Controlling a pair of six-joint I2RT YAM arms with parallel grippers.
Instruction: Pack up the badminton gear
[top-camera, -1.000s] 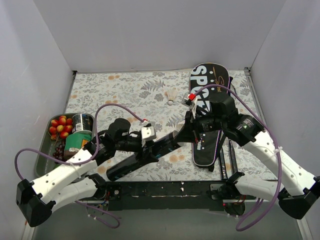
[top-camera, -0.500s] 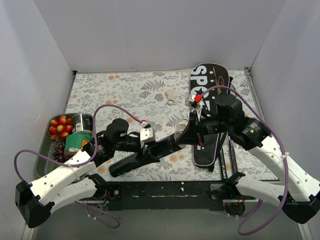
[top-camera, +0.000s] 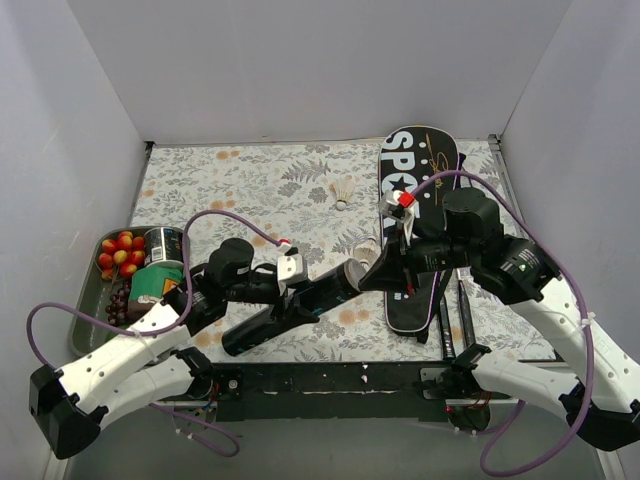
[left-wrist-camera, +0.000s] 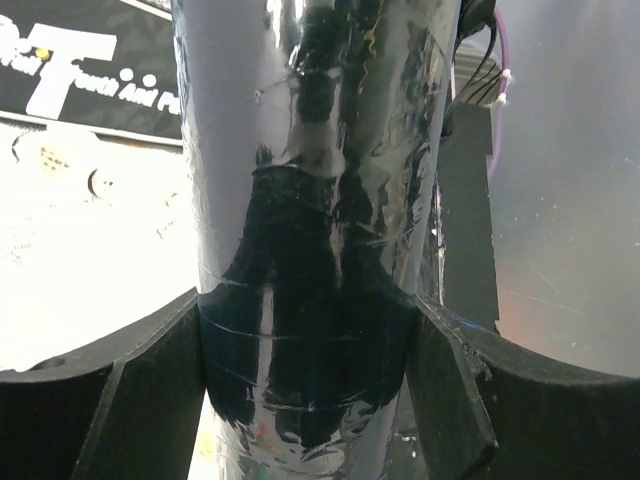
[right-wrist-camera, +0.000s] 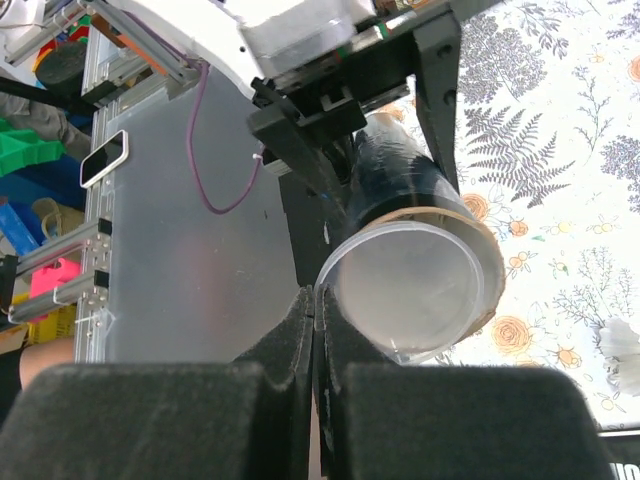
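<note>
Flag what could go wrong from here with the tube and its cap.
1. The right tool pinches only the thin rim of the clear cap at one edge, so it may slip off or bend the cap.
2. The left tool clamps the glossy shuttle tube mid-length, so a pull on the cap could slide or twist the tube in that grip.
</note>
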